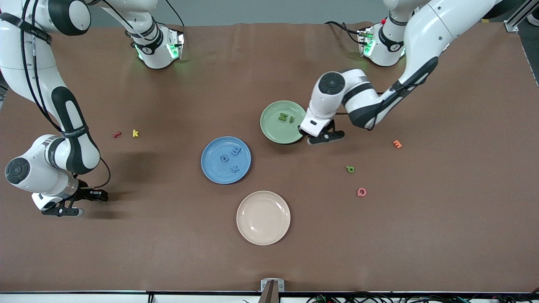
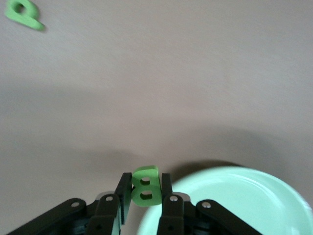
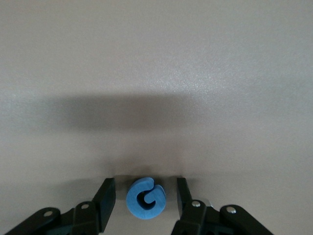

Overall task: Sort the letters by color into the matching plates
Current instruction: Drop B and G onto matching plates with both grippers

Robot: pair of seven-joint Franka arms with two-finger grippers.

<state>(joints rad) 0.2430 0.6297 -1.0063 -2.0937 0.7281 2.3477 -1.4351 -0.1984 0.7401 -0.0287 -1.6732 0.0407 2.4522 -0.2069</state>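
My left gripper is shut on a green letter B and holds it just beside the pale green plate, whose rim shows in the left wrist view. Two green letters lie in that plate. Another green letter lies on the table nearer the front camera and also shows in the left wrist view. The blue plate holds three blue letters. My right gripper is open low over the table, one finger on each side of a blue letter G.
An empty beige plate sits nearer the front camera than the blue plate. Red and yellow letters lie toward the right arm's end. Orange and pink letters lie toward the left arm's end.
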